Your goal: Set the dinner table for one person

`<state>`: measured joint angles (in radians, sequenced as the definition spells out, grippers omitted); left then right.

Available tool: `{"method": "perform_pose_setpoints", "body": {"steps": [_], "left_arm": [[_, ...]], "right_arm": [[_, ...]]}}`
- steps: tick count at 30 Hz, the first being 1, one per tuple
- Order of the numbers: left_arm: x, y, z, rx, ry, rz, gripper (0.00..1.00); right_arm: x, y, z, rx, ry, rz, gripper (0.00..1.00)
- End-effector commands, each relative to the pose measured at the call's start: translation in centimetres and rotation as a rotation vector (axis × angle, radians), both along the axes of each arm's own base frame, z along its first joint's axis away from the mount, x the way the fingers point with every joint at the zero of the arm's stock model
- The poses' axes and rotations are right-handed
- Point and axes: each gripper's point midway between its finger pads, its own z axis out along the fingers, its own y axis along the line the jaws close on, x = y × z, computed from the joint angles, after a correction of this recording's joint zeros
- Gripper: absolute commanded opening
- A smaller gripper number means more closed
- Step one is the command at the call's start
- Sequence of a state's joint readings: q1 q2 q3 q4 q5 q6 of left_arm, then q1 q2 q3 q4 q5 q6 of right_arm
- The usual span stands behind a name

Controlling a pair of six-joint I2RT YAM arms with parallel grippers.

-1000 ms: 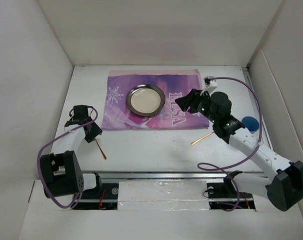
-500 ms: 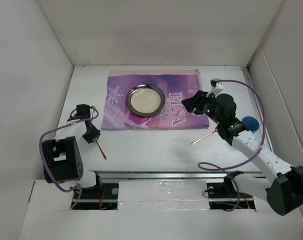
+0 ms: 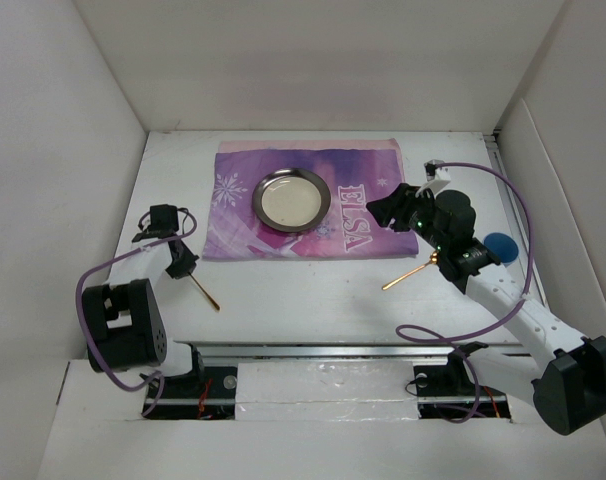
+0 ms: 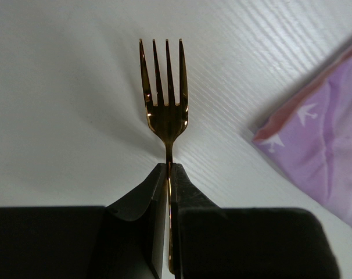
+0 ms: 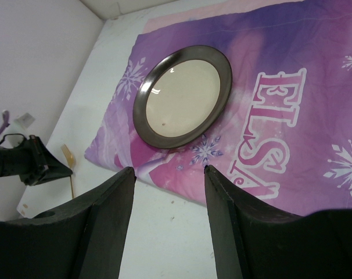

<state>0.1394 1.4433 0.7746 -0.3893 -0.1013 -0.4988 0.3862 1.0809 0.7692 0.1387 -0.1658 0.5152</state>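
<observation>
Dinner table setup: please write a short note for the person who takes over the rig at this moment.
Left gripper: shut on the gold fork, left of the mat.
Right gripper: open, empty, over the mat.
Plate lies on the mat: done.
Left to do: set the fork down beside the plate; probably place the second gold utensil lying on the dinner table, and the blue object at the right, partly hidden.

Bare table (image 3: 303, 290) strip along mat (image 3: 313, 200) near edge, between arms: open passage. Plate (image 3: 292, 199) fills mat left-centre. Left gripper (image 3: 179, 262), clamped on fork (image 3: 205, 292), blocks spot off mat near-left corner. Right gripper (image 3: 381, 210), jaws apart, hangs over mat right part. Gold utensil (image 3: 408, 275) lies off mat near-right corner; blue object (image 3: 503, 245) right of mat.
</observation>
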Motion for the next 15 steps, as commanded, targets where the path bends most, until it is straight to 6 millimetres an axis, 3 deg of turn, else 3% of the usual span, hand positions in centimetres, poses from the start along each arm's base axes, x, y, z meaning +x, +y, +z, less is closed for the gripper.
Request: {"method": "perform_pose_setpoints", "body": {"steps": [1, 4, 5, 6, 7, 8, 9, 10, 12, 13, 14, 15], "left_arm": [[1.9, -0.3, 5.1, 0.03, -0.171, -0.05, 0.0], [5.2, -3.1, 11.5, 0.078, -0.375, -0.151, 0.0], [6.1, -3.9, 12.4, 0.081, -0.389, -0.182, 0.0], [7.7, -5.5, 14.6, 0.083, -0.437, -0.233, 0.0], [8.5, -6.3, 15.2, 0.1, -0.443, -0.278, 0.0], [9.8, -6.9, 14.5, 0.123, -0.411, -0.306, 0.0], [11.5, -8.1, 16.2, 0.137, -0.445, -0.348, 0.0], [12.5, -8.2, 16.3, 0.154, -0.441, -0.365, 0.0], [14.5, -9.0, 14.7, 0.172, -0.383, -0.431, 0.0], [16.4, -9.3, 16.7, 0.183, -0.422, -0.445, 0.0], [17.2, -9.1, 14.6, 0.212, -0.35, -0.491, 0.0], [18.9, -9.8, 15.9, 0.224, -0.377, -0.518, 0.0]], "right_arm": [[0.1, -0.1, 1.1, 0.008, -0.052, 0.005, 0.57], [0.3, -0.1, 0.8, 0.007, -0.044, 0.008, 0.57], [0.4, -0.1, 0.7, 0.007, -0.044, 0.013, 0.56], [0.4, -0.1, 0.7, 0.006, -0.046, 0.01, 0.56], [0.5, -0.1, 0.7, 0.007, -0.048, 0.01, 0.56], [0.6, 0.0, 0.4, 0.006, -0.043, 0.01, 0.56], [0.6, 0.1, 0.3, 0.007, -0.042, 0.013, 0.56], [0.6, 0.1, 0.1, 0.007, -0.039, 0.017, 0.56], [0.7, 0.7, -0.3, 0.003, -0.032, 0.026, 0.56], [0.7, 0.9, -0.5, -0.002, -0.03, 0.03, 0.56], [1.0, 0.7, -0.6, -0.007, -0.029, 0.012, 0.56], [1.1, 0.7, -1.0, -0.013, -0.02, 0.01, 0.56]]}}
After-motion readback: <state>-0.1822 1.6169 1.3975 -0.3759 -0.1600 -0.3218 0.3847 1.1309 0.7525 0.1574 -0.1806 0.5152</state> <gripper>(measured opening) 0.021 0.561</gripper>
